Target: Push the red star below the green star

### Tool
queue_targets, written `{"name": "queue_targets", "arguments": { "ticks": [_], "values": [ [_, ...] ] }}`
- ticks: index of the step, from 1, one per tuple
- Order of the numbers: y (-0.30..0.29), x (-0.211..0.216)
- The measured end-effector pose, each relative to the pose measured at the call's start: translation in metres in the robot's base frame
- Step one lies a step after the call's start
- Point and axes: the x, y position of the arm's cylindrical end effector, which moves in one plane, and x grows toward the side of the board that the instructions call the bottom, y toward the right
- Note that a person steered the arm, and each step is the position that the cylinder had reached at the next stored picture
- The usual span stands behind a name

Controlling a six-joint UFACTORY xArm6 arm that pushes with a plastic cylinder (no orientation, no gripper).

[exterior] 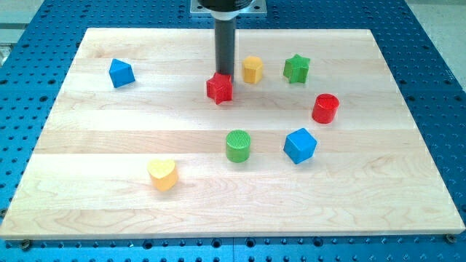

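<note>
My tip (225, 75) sits right at the top edge of the red star (219, 88), touching it or near enough, on the wooden bench (95, 175). No hand on this rod, so there is nothing to open, close or grip. The red star lies left of the green star (296, 68), slightly lower in the view, with the yellow block (252, 70) between them. The goal spot, I'd judge, is under the green star, near the red cylinder (325, 108).

The risk: from the top edge, a push sends the red star down toward the green cylinder (237, 145), not right. A rightward shove off-centre could spin it or clip the yellow block. No containers anywhere here.
</note>
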Motion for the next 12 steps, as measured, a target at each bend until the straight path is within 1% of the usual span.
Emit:
{"name": "queue_targets", "arguments": {
  "ticks": [1, 2, 3, 4, 5, 6, 7, 8, 9, 10, 11, 12],
  "values": [
    [-0.082, 0.012],
    [-0.045, 0.049],
    [0.024, 0.061],
    [0.027, 0.045],
    [-0.057, 0.035],
    [-0.063, 0.014],
    [-0.017, -0.013],
    [0.027, 0.011],
    [0.083, 0.026],
    [0.052, 0.027],
    [0.017, 0.067],
    [0.053, 0.074]
  ]
}}
